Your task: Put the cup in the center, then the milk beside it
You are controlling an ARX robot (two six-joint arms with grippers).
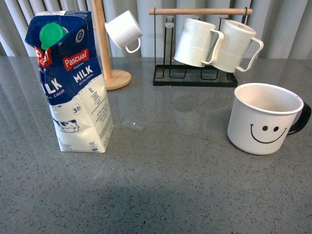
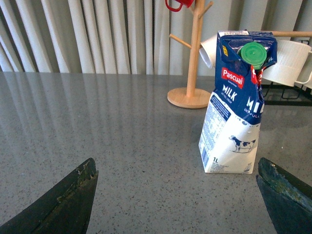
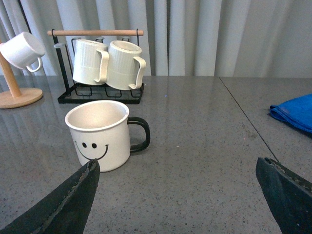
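table [image 1: 170, 195]: glossy speckled stone | milk [image 1: 80, 97]: paper carton | cup [image 1: 263, 122]: perhaps enamel

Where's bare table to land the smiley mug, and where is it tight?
The widest bare patch lies between the milk carton and the smiley mug, in front of the black mug rack. The table nearest the camera is bare too. Crowded at the back: wooden mug tree, rack, ribbed mugs.

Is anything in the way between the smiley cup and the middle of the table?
No, nothing visible. The cup stands on the right, and the table between it and the middle is bare. The milk carton stands off to the left.
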